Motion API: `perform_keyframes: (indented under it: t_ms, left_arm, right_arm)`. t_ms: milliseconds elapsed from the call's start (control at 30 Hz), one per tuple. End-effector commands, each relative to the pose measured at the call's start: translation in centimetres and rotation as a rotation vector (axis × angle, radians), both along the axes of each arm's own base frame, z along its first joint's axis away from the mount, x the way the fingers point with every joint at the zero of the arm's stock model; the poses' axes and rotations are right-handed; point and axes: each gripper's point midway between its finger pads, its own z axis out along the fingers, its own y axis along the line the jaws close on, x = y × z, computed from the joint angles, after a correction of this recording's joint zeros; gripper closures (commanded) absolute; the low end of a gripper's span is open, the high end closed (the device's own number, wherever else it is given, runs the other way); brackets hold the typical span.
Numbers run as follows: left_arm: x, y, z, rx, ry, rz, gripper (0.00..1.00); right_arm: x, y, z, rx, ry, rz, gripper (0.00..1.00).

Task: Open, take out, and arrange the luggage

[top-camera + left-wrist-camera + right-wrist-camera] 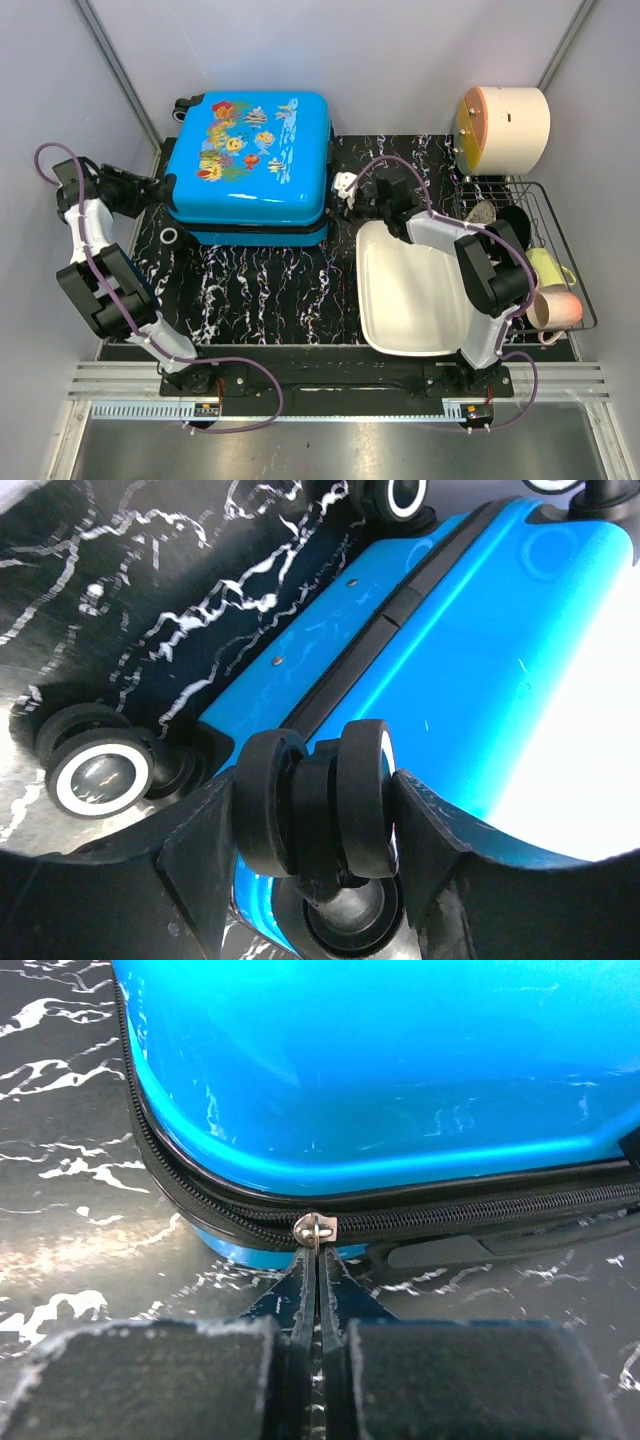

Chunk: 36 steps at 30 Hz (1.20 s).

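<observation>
Left hand (318, 805) clamps a wheel (362, 780) of the suitcase (250, 160) between its fingers. Right hand (318, 1270) is pinched shut on the zipper pull (314, 1229) at its tips.

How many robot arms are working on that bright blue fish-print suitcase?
2. The left arm's end effector clamps a black double wheel at the bright blue hard-shell suitcase's left end; the right arm's end effector pinches the silver zipper pull on its right side. None seems hidden.

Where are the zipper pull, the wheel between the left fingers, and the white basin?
zipper pull (315, 1228): right wrist view, on its metal loop.
wheel (315, 805): left wrist view, on the hub between its twin tyres.
white basin (400, 300): top external view, on its bare floor.
</observation>
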Motion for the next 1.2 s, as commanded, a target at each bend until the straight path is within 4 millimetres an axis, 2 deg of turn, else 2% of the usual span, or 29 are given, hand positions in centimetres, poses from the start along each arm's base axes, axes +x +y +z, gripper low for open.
perform_keyframes:
  t_ms: [0,33,100,200,333,367,400,467,500,533,567,600,633,667,700,733,767,800,833,867,900,933,967,1000,1067,1100,1133,1167]
  left_arm:
    - [-1.5,2.1,2.2,0.117,-0.005,-0.062,1.0]
    - [-1.8,2.6,2.4,0.114,0.006,-0.058,1.0]
    - [-1.8,2.8,1.8,0.112,0.028,-0.079,1.0]
    - [-1.7,2.6,1.6,0.108,0.04,-0.106,1.0]
    - [-0.5,2.7,0.4,0.133,0.091,-0.153,1.0]
    - [-0.1,2.9,0.5,0.167,0.089,-0.169,1.0]
    - [0.2,3.8,0.9,0.226,0.1,-0.145,1.0]
    - [0.9,3.7,0.5,0.276,0.105,-0.19,1.0]
    - [1.5,3.7,1.0,0.296,0.1,-0.211,1.0]
    - [1.7,3.3,0.5,0.298,0.114,-0.234,1.0]
    - [2.1,3.4,-0.2,0.308,0.125,-0.253,1.0]
    - [2.4,3.6,0.0,0.322,0.119,-0.259,1.0]
    - [2.7,3.5,-0.1,0.336,0.119,-0.28,1.0]
    - [2.9,3.5,-0.3,0.338,0.121,-0.289,1.0]
    - [3.1,3.6,-0.5,0.344,0.123,-0.295,1.0]
    - [3.3,3.4,-0.6,0.347,0.122,-0.31,1.0]
    - [3.5,3.4,-0.8,0.347,0.12,-0.317,1.0]
    - [3.7,3.4,-0.9,0.346,0.119,-0.322,1.0]
    - [3.8,3.3,-1.0,0.349,0.121,-0.327,1.0]
    - [4.0,3.3,-0.9,0.355,0.117,-0.33,1.0]
    - [4.1,3.4,-0.7,0.363,0.116,-0.33,1.0]
    - [4.3,3.4,-0.8,0.368,0.118,-0.332,1.0]
    - [4.3,3.5,-0.7,0.37,0.117,-0.333,1.0]
    - [4.4,3.5,-0.7,0.373,0.116,-0.335,1.0]
    - [4.4,3.5,-0.9,0.374,0.12,-0.337,1.0]
    - [4.4,3.5,-1.0,0.376,0.121,-0.34,1.0]
    - [4.5,3.5,-1.0,0.377,0.12,-0.343,1.0]
    - [4.5,3.6,-1.0,0.378,0.12,-0.344,1.0]
  right_arm:
    - [-7.5,7.2,2.7,0.081,-0.051,0.252,1.0]
    - [-8.8,8.0,2.7,0.083,-0.047,0.275,1.0]
    - [-9.5,8.4,3.0,0.092,-0.033,0.274,1.0]
    - [-9.0,8.1,3.3,0.077,0.005,0.205,1.0]
    - [-5.0,4.8,4.5,0.058,-0.029,0.085,1.0]
    - [-2.9,2.5,4.3,0.046,-0.013,0.03,1.0]
    - [-1.8,1.7,5.0,0.049,-0.022,0.015,1.0]
    - [-0.2,-0.1,4.4,0.019,-0.005,-0.003,1.0]
    - [1.5,-1.6,5.2,0.024,-0.026,-0.035,1.0]
    - [2.3,-2.0,4.6,0.018,-0.025,-0.04,1.0]
    - [2.9,-2.3,4.5,0.016,-0.026,-0.047,1.0]
    - [4.1,-2.7,5.3,0.024,-0.044,-0.061,1.0]
    - [4.7,-2.7,4.7,0.021,-0.032,-0.061,1.0]
    - [5.1,-2.6,4.7,0.022,-0.036,-0.061,1.0]
    - [5.9,-2.3,5.5,0.032,-0.058,-0.058,1.0]
    - [6.5,-2.1,4.7,0.029,-0.049,-0.056,1.0]
    - [7.0,-1.9,4.9,0.033,-0.059,-0.056,1.0]
    - [8.0,-1.6,5.8,0.043,-0.084,-0.065,1.0]
    - [8.8,-1.7,5.0,0.043,-0.067,-0.083,1.0]
    - [9.5,-1.8,5.2,0.049,-0.072,-0.096,1.0]
    - [10.6,-1.8,6.3,0.061,-0.095,-0.109,1.0]
    - [11.5,-2.3,5.7,0.061,-0.083,-0.126,1.0]
    - [12.2,-2.6,5.8,0.064,-0.089,-0.136,1.0]
    - [13.1,-2.7,6.8,0.073,-0.115,-0.144,1.0]
    - [14.7,-3.5,6.3,0.065,-0.135,-0.164,1.0]
    - [15.7,-3.7,7.5,0.074,-0.17,-0.173,1.0]
    - [16.7,-4.0,6.6,0.068,-0.167,-0.185,1.0]
    - [17.5,-4.5,6.8,0.071,-0.176,-0.197,1.0]
